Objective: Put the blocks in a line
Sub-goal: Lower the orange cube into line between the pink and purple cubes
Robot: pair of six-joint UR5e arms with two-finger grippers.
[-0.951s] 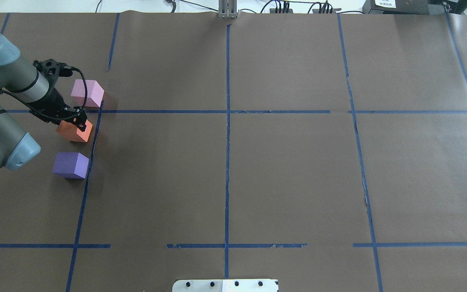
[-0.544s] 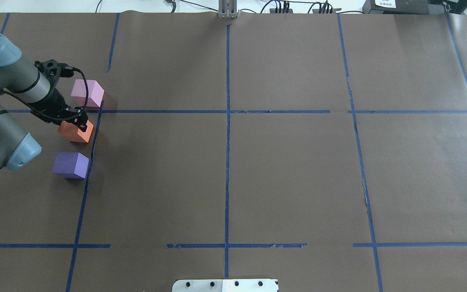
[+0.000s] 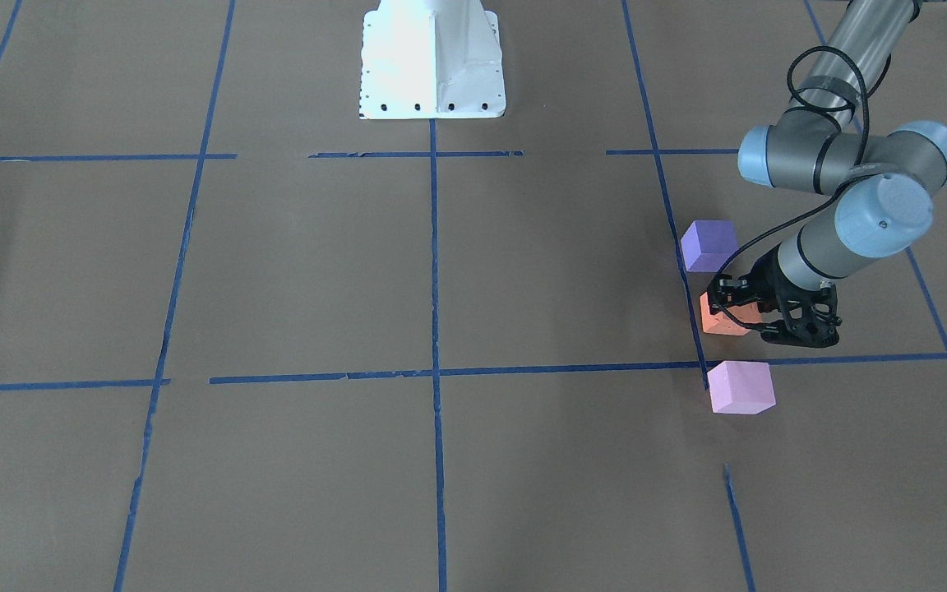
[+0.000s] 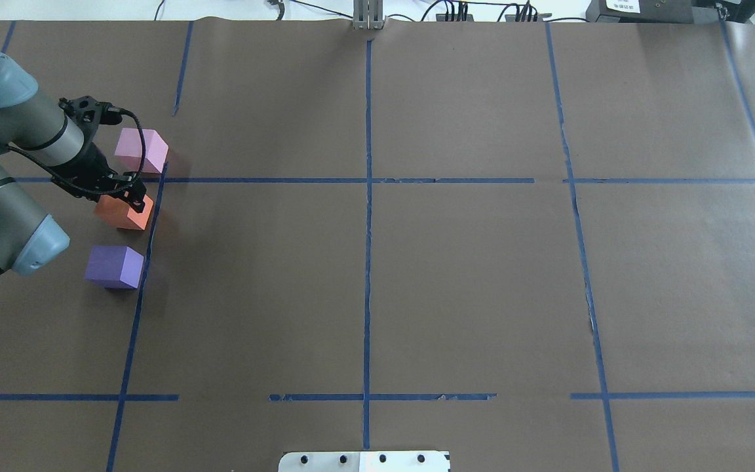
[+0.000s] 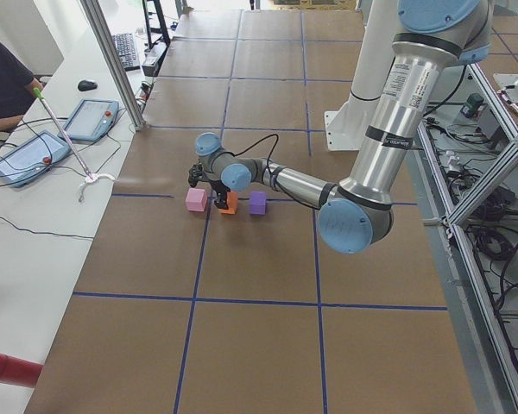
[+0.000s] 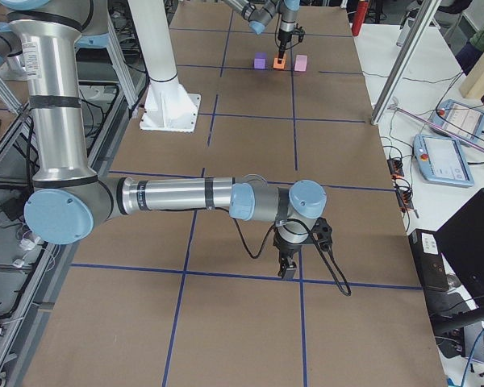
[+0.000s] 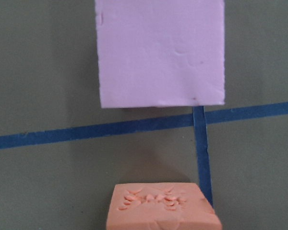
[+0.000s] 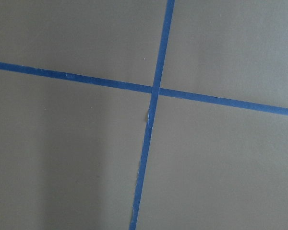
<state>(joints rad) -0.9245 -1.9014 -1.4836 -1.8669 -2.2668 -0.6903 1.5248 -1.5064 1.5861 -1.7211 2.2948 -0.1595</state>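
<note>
Three foam cubes stand in a rough row along a blue tape line at the table's left. They are the pink-lilac block (image 4: 141, 151) (image 3: 741, 386), the orange block (image 4: 118, 216) (image 3: 717, 323) and the blue-purple block (image 4: 114, 265) (image 3: 709, 245). My left gripper (image 4: 127, 200) (image 3: 735, 311) is low over the orange block and looks shut on it. The left wrist view shows the orange block (image 7: 161, 211) at the bottom edge and the pink block (image 7: 161, 52) beyond it, with no fingers in frame. My right gripper (image 6: 289, 270) shows best in the exterior right view, low over a tape crossing. I cannot tell whether it is open.
The white robot base (image 3: 432, 57) stands at the table's near middle. Blue tape lines (image 4: 367, 196) divide the brown paper into squares. A side bench with tablets (image 5: 34, 155) runs along the far edge, and an operator (image 5: 0, 86) sits there.
My left gripper and the orange block have shifted together slightly to the right. The pink and blue-purple blocks have not moved.
</note>
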